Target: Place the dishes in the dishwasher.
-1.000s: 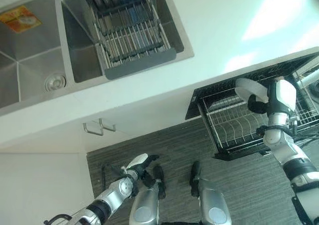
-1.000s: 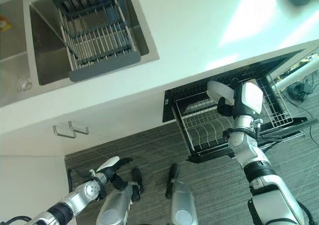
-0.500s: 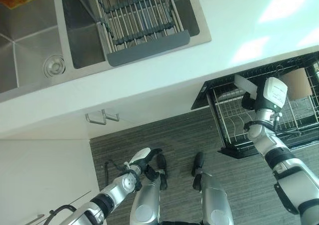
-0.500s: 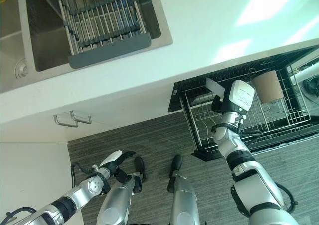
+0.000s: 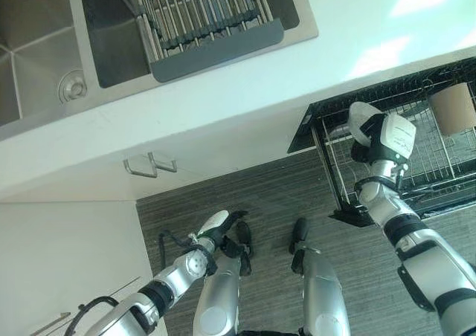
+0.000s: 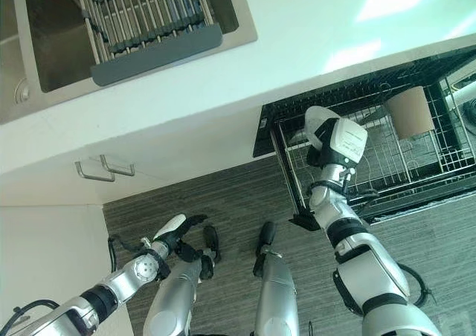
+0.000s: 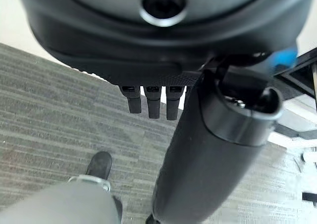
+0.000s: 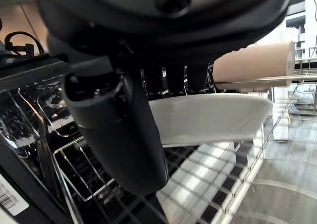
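My right hand [image 5: 385, 138] is shut on a white plate [image 5: 362, 117], holding it just above the left end of the pulled-out dishwasher rack [image 5: 420, 171]. In the right wrist view the thumb [image 8: 124, 130] lies over the plate [image 8: 210, 118], with the wire rack [image 8: 81, 170] right below. A brown cup [image 5: 452, 107] lies in the rack to the right of the hand. My left hand [image 5: 216, 227] hangs low over the floor, open and holding nothing, its fingers [image 7: 148, 102] straight.
A steel sink [image 5: 111, 61] cuts into the white counter [image 5: 349, 24] at the back, with a grey drying rack [image 5: 212, 16] across it. Two metal cabinet handles [image 5: 149, 165] stick out below the counter edge. Grey floor lies in front of the dishwasher.
The camera view has shifted. My right hand has carried the plate leftward along the rack, away from the brown cup, and turned it. The left hand has stayed low.
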